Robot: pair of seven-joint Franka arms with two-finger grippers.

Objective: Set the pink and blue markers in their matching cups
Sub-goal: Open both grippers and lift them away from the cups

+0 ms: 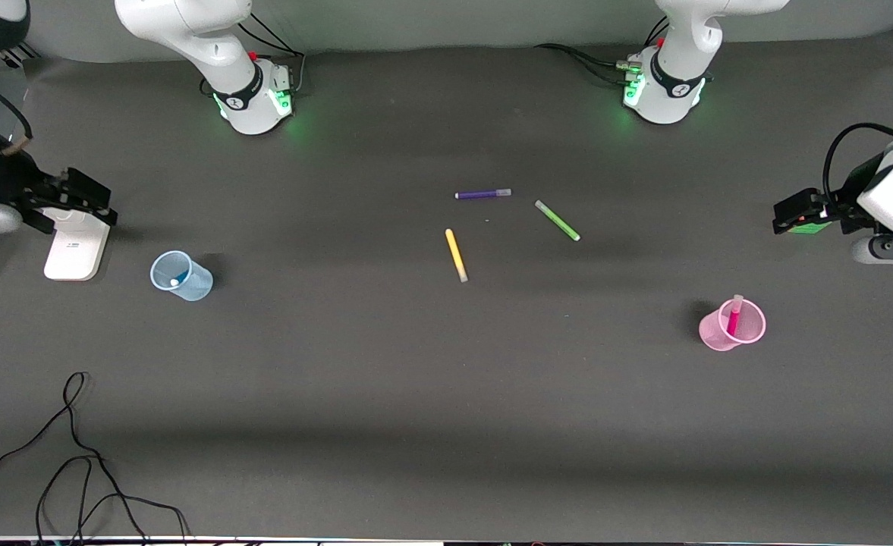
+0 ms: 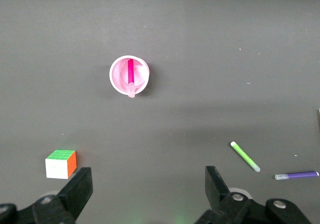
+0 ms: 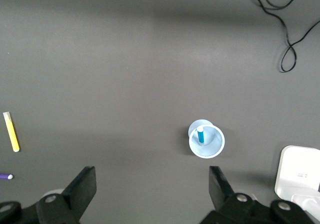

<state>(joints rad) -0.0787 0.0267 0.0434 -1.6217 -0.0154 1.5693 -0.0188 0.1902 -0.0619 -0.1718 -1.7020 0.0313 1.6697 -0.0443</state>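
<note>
The pink marker (image 1: 734, 317) stands tilted in the pink cup (image 1: 732, 324) toward the left arm's end of the table; both also show in the left wrist view, the marker (image 2: 131, 73) in the cup (image 2: 119, 76). The blue marker (image 3: 200, 134) stands in the pale blue cup (image 3: 206, 139); in the front view its white end (image 1: 174, 282) and part of its blue body show inside that cup (image 1: 181, 276), toward the right arm's end. My left gripper (image 1: 791, 214) (image 2: 148, 184) is open and empty, away from the pink cup. My right gripper (image 1: 93, 199) (image 3: 152, 184) is open and empty, away from the blue cup.
A purple pen (image 1: 482, 194), a green pen (image 1: 557, 221) and a yellow pen (image 1: 456, 255) lie mid-table. A white block (image 1: 76, 244) lies under my right gripper. A colour cube (image 2: 60, 163) sits under my left gripper. A black cable (image 1: 74, 455) lies near the front edge.
</note>
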